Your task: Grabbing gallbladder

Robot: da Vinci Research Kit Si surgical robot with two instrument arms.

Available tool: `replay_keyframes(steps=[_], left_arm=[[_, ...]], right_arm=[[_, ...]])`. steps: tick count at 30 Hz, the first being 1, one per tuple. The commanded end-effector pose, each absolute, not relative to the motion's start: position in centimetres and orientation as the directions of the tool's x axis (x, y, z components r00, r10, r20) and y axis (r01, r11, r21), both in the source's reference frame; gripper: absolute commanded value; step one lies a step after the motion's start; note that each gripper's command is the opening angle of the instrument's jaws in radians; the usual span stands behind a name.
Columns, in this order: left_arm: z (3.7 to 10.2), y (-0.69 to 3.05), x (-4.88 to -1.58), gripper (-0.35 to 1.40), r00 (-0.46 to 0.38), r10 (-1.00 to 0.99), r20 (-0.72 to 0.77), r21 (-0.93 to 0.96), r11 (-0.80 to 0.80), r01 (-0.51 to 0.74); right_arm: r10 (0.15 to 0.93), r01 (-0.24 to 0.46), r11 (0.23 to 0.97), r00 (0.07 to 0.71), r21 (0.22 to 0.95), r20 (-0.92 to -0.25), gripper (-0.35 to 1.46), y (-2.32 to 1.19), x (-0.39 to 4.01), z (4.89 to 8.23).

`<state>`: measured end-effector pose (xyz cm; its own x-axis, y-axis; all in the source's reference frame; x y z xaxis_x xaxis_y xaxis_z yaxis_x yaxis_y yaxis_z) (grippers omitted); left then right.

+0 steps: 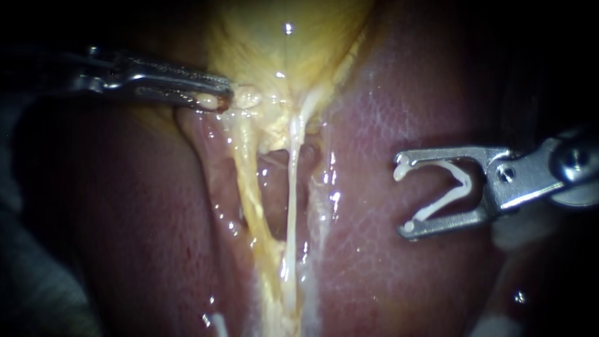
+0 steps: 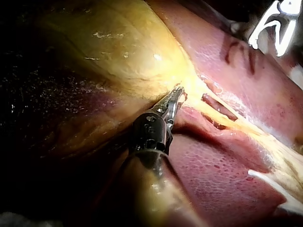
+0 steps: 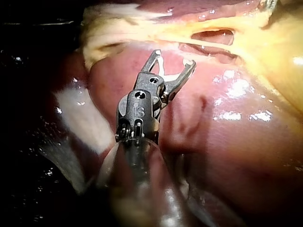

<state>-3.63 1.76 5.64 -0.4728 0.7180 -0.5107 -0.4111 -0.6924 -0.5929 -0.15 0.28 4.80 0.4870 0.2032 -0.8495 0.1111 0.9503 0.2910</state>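
The yellow gallbladder (image 1: 287,37) fills the upper middle of the endoscope view. My left instrument (image 1: 215,98) comes in from the left, and its jaws are shut on pale tissue at the gallbladder's lower left edge. In the left wrist view those jaws (image 2: 177,97) pinch the same narrow end of the gallbladder (image 2: 118,42). My right instrument (image 1: 404,200) hovers over the liver to the right, apart from the gallbladder. Its jaws stand wide with a white clip (image 1: 452,187) seated between them. The right wrist view shows these jaws (image 3: 174,57) short of the tubes.
Two thin tubes run down from the gallbladder, a yellowish one (image 1: 249,187) and a whitish one (image 1: 292,187), with a small opening (image 1: 274,165) between them. Pink liver (image 1: 387,112) lies on both sides. A white strip (image 3: 80,118) lies beside the right instrument's shaft.
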Motion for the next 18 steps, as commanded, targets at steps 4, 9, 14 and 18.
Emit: replay_keyframes(steps=[4, 9, 14, 18], left_arm=[[5.59, 1.80, -3.59, -0.35, -0.464, 0.721, -0.514, -0.593, -0.690, -0.415], [5.53, 1.84, -3.56, -0.35, -0.455, 0.725, -0.517, -0.594, -0.686, -0.420], [5.50, 1.84, -3.56, -0.35, -0.451, 0.728, -0.517, -0.595, -0.684, -0.422], [5.50, 1.84, -3.56, -0.35, -0.451, 0.728, -0.516, -0.595, -0.684, -0.422]], right_arm=[[0.203, 0.111, 0.950, 0.487, 0.291, -0.849, 0.49, 0.28, -0.15, 4.80], [0.203, 0.111, 0.950, 0.487, 0.291, -0.849, 0.49, 0.29, -0.15, 4.80], [0.203, 0.111, 0.950, 0.487, 0.291, -0.849, 0.49, 0.29, -0.15, 4.80], [0.203, 0.111, 0.950, 0.487, 0.291, -0.849, 0.49, 0.29, -0.15, 4.80]])
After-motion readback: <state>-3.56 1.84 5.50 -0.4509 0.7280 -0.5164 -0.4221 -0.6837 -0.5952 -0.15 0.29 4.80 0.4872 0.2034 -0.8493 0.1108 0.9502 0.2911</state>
